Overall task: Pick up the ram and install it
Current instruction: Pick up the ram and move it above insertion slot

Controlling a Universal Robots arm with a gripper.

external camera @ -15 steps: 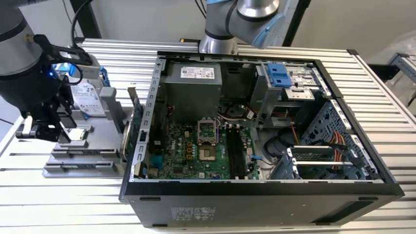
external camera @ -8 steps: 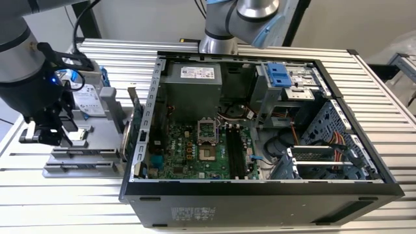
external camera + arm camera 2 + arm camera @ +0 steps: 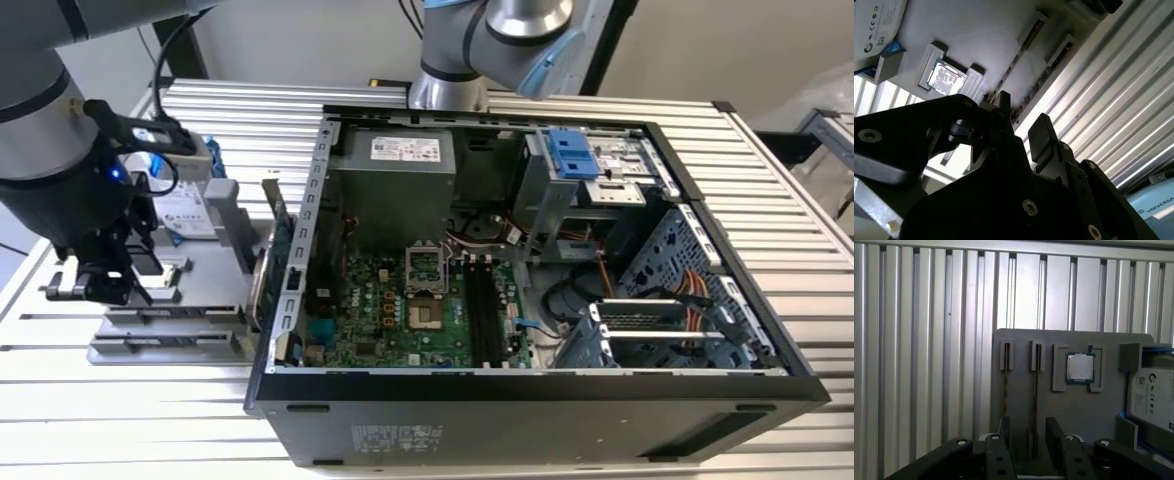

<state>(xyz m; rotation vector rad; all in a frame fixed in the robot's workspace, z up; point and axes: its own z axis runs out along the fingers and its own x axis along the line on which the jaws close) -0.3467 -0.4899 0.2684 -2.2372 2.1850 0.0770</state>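
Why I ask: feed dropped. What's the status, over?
Claw open over ram in gray holder. Ram not lifted. Second stick alongside, nothing between.

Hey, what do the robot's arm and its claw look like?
The silver-grey tubular arm has black joint bands, a light blue joint cap and a black cable running alongside. The matte black claw has two flat fingers and silver screws.

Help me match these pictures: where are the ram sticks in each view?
Exterior view: ram sticks on edge in the gray holder, beside the computer.
First wrist view: ram sticks beyond the tool.
Second wrist view: ram sticks beyond the tool.
Shared landmark: the hard drive.
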